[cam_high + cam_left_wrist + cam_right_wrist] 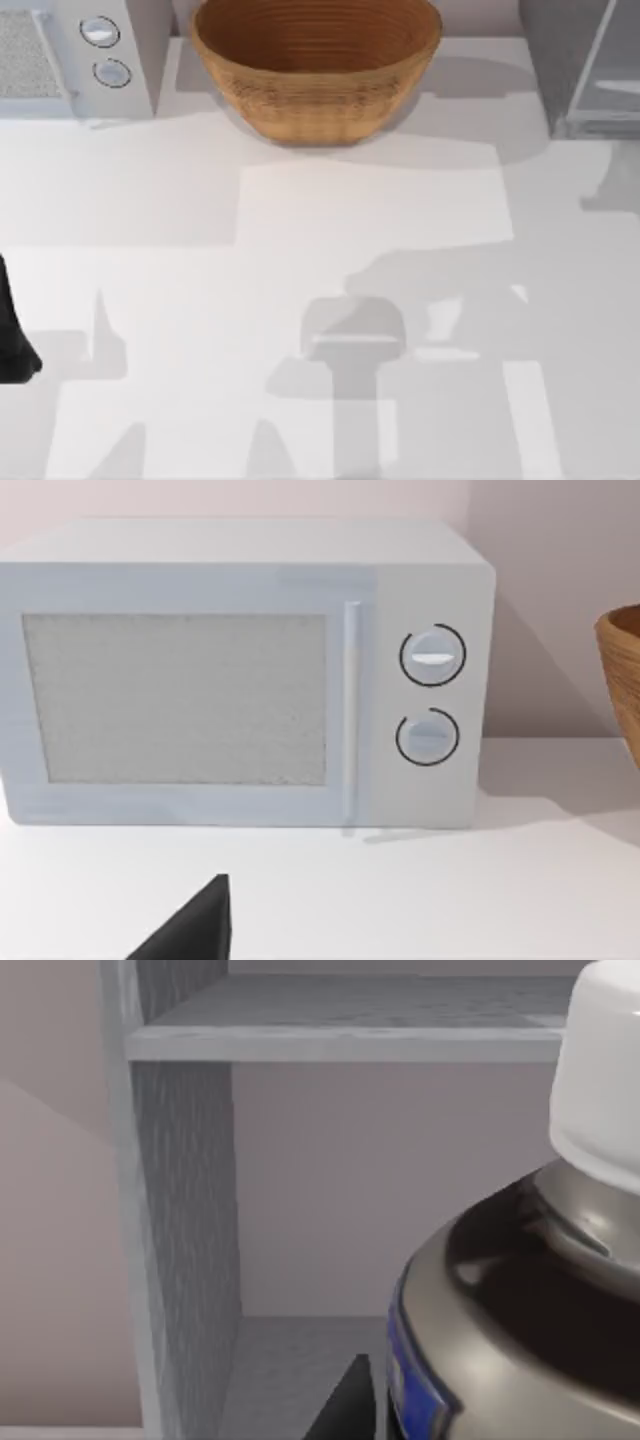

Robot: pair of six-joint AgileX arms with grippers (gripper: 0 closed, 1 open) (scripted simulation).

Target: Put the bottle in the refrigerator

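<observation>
Dark glossy bottle (520,1310) with white cap and blue label band, no legible writing, close before the grey refrigerator (185,1210) with its open shelved interior; refrigerator at table's far right. Right gripper's grip cannot be told; left arm (12,335) parked at left edge.

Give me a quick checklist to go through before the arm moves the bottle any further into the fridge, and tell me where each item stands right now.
1. Dark bottle with white cap and blue label band close at the right wrist camera: ok.
2. Grey boxy refrigerator open, its compartment facing the bottle: ok.
3. Compartment floor ahead under the grey shelf free of things: ok, as far as it shows.
4. Bottle already standing on the compartment floor: cannot tell.
5. Right gripper's hold on the bottle: cannot tell.
6. Left arm parked at the table's left edge, facing the white two-dial microwave, beside the woven brown basket: ok.
</observation>
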